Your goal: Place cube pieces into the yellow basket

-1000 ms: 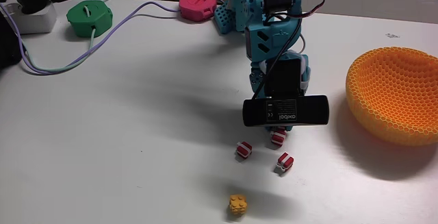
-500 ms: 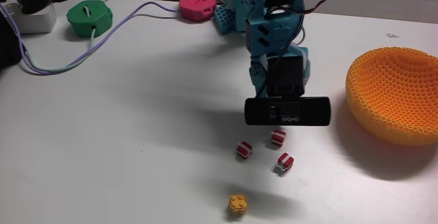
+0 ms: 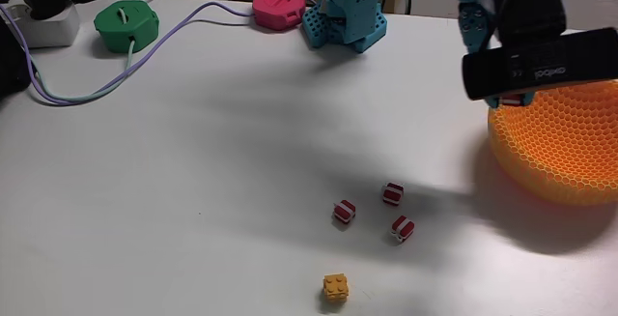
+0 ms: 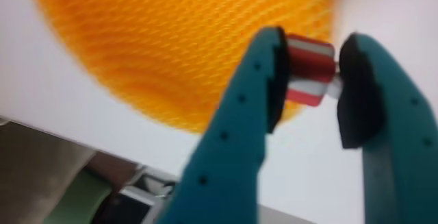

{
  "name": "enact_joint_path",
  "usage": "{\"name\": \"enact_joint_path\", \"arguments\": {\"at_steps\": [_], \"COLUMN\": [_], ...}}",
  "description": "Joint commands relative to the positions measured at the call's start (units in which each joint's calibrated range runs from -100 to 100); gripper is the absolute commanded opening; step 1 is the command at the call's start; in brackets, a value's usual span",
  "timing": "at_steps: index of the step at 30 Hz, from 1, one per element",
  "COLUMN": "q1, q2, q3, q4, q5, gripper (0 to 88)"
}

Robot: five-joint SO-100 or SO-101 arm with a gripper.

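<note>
Wrist view: the teal gripper pinches one red-and-white cube between its two fingers, with the blurred orange-yellow mesh of the basket behind it. Fixed view: the arm stands raised over the basket at the right edge of the white table; its fingertips cannot be made out there. Three more cubes lie on the table left of the basket, apart from one another. A small yellow block lies nearer the front edge. A green disc and a pink disc sit at the far side.
</note>
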Motion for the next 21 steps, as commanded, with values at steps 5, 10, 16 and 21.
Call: {"name": "enact_joint_path", "arguments": {"at_steps": [5, 10, 16, 21], "q1": [-5.44, -4.32, 3.7, 22.06], "q2": [2.67, 5.99, 5.61, 5.32], "q3": [-2.29, -11.53, -11.15, -9.51], "q4": [-5.47, 1.83, -0.17, 0.96], "q5": [-4.59, -1.47, 9.72, 20.85], "gripper": [9.8, 26.1, 32.7, 32.0]}}
